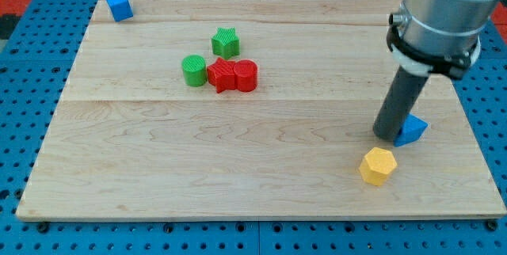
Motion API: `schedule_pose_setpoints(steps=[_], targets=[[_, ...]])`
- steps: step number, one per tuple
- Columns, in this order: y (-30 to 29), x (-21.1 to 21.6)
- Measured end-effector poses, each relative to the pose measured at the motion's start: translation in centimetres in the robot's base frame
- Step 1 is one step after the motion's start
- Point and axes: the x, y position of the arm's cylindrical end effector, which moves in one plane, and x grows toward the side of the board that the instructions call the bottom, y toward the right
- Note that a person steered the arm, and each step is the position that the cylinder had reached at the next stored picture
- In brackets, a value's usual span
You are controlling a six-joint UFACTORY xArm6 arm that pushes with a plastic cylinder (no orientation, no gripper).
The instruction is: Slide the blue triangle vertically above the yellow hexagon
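The blue triangle (411,130) lies on the wooden board at the view's right, just above and to the right of the yellow hexagon (377,166). My tip (387,135) rests on the board touching the triangle's left side, directly above the hexagon with a small gap between them. The rod partly hides the triangle's left edge.
A green cylinder (193,70), a green star (226,42) and two red blocks (232,75) cluster at the board's upper middle. A blue cube (119,5) sits at the top left corner. The board's right edge (475,128) is close to the triangle.
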Motion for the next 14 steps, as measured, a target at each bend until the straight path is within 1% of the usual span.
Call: schedule_pose_setpoints(steps=[1,2,3,4,5,6,7,8,9,11,12,13,14], targets=[[2.6,1.5],[4.8,0.3],[2.7,-4.5],[3.1,-4.3],[3.3,-1.8],[9.3,-2.0],[6.3,-6.2],[0.5,-10.7],[-3.9,-13.6],[3.4,-23.7],[6.1,-24.3],[6.8,-21.4],[0.6,-21.9]])
